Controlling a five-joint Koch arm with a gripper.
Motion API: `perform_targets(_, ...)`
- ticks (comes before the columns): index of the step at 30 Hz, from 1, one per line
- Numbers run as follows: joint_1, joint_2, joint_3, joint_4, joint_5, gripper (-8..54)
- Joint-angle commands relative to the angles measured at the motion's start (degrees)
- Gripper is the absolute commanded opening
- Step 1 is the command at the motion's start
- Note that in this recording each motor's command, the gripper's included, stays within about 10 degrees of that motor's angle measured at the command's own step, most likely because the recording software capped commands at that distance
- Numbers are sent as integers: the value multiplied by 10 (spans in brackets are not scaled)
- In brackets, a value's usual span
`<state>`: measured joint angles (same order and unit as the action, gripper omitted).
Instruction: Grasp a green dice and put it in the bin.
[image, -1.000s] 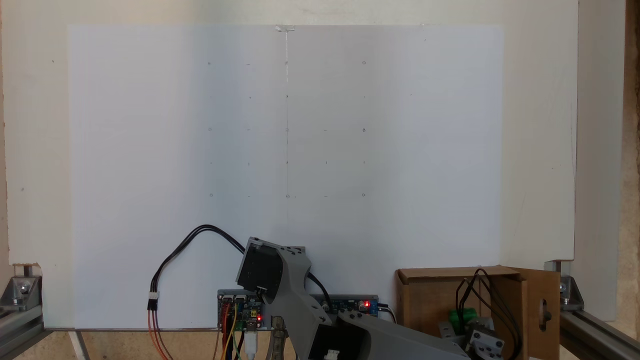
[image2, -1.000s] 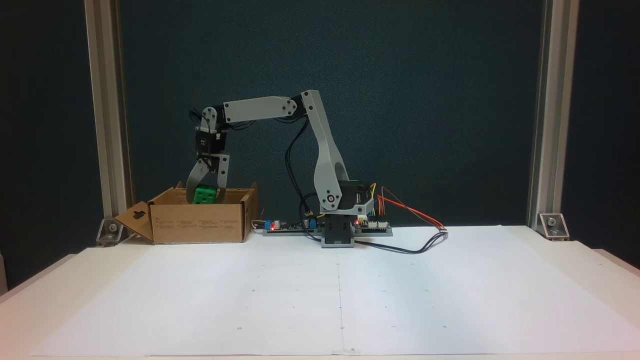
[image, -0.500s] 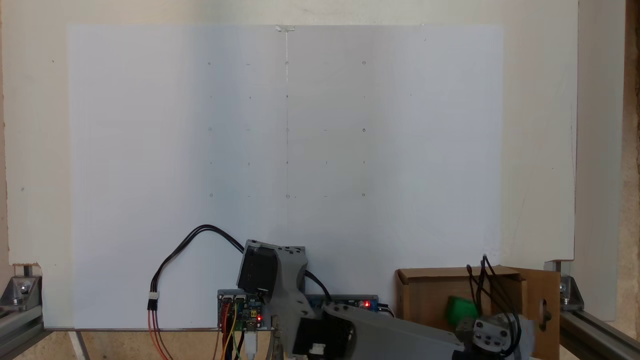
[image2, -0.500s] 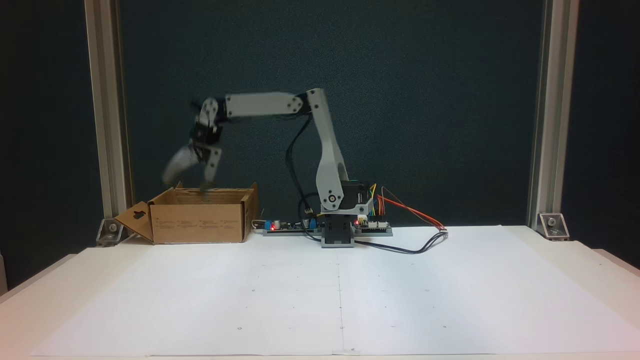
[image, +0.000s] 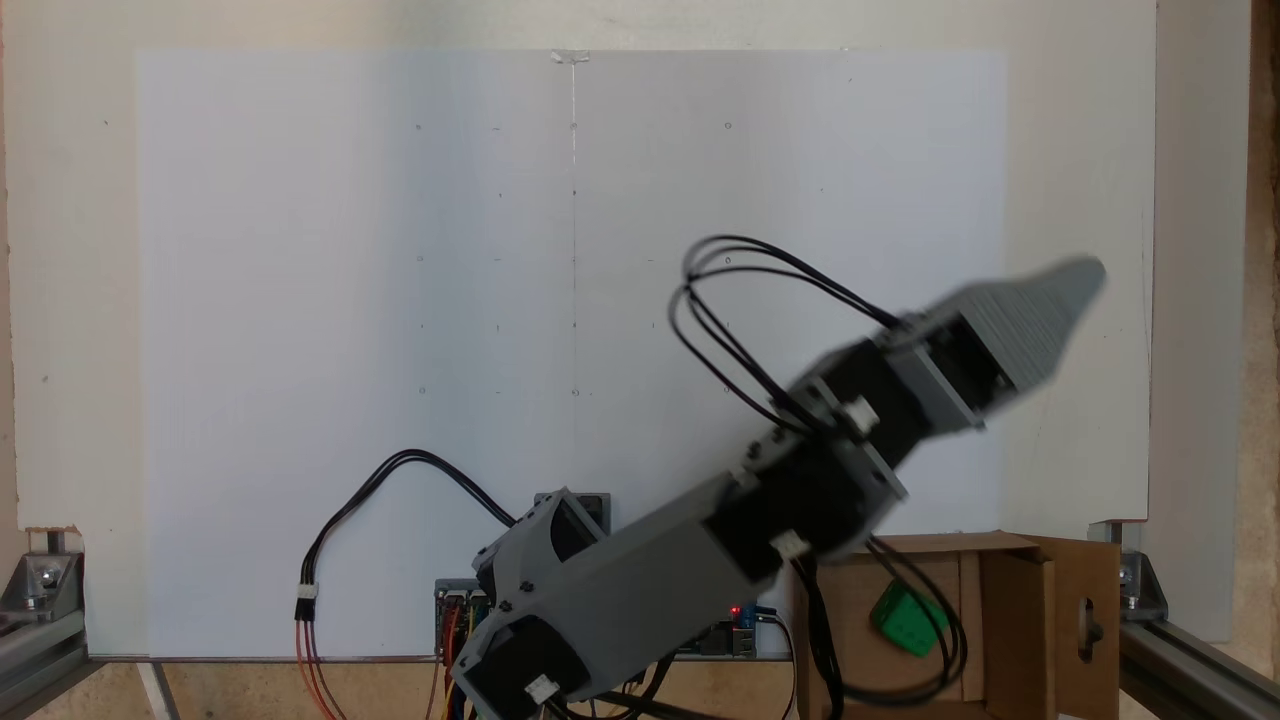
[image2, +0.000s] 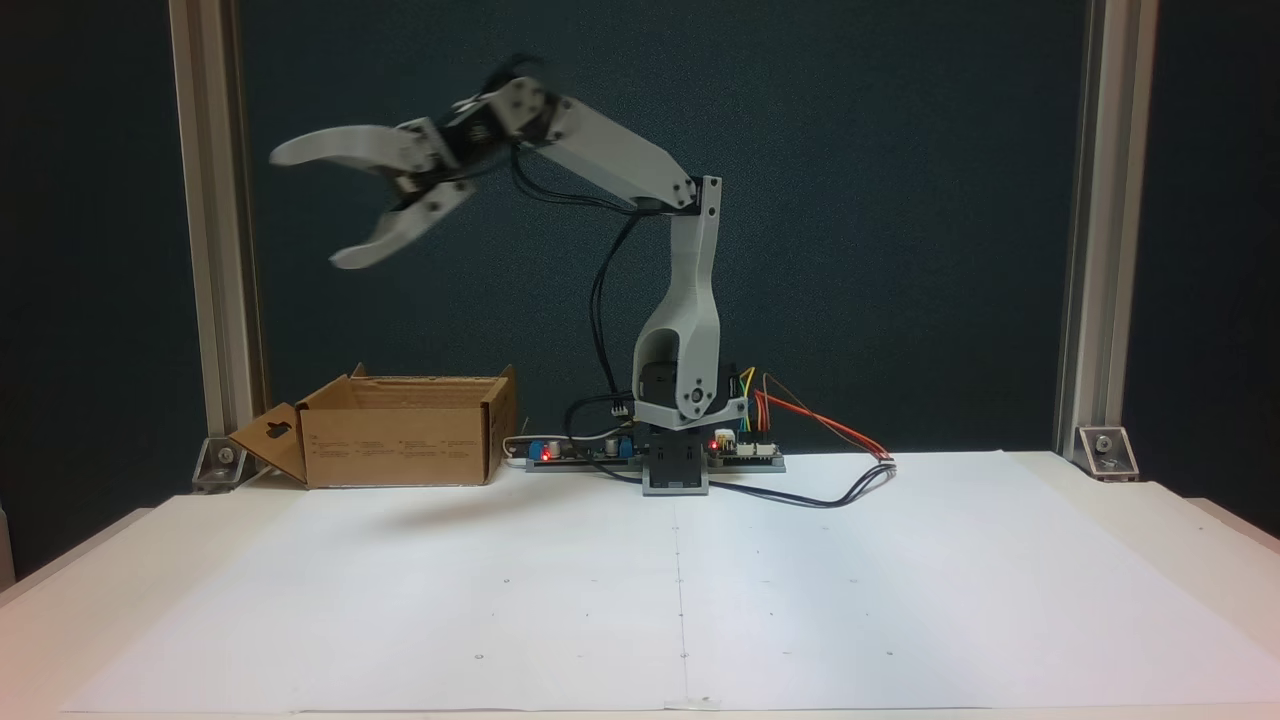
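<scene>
High above the table (image2: 1100, 560), the grey arm (image2: 610, 165) has swung up and away from the bin (image2: 400, 445), where 1 second earlier it reached down into the opening with the green dice clamped between its fingers. Its fingers (image2: 315, 150) are now spread wide and hold nothing, as a fixed view from the front shows, the gripper (image2: 305, 210) blurred by motion and pointing left, well above the cardboard. From the fixed view above, the gripper (image: 1085, 280) appears as a grey smear crossing the white paper sheet (image: 400, 300) toward the right edge, black cables (image: 740, 300) looping behind it. The green dice (image: 908, 620) lies inside the bin (image: 1030, 600), tilted on the cardboard floor, apart from the fingers and partly ringed by a hanging cable loop. Half a second ago it was already free in the box while the arm was still low over it. The bin itself stands where it stood before, at the table's rear corner beside the aluminium frame post (image2: 205, 230), its side flap with the cut-out handle hole (image2: 278, 432) folded outward. Red lights glow on the circuit boards (image2: 745, 450) at the arm's base.
</scene>
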<state>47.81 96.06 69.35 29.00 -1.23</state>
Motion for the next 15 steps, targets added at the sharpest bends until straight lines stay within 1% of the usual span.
perform_targets(1,-92,29,-24,-23,25,448)
perform_targets(8,-361,83,98,-31,27,448)
perform_targets(11,-413,106,170,-79,29,449)
perform_targets(15,-432,159,291,-185,28,443)
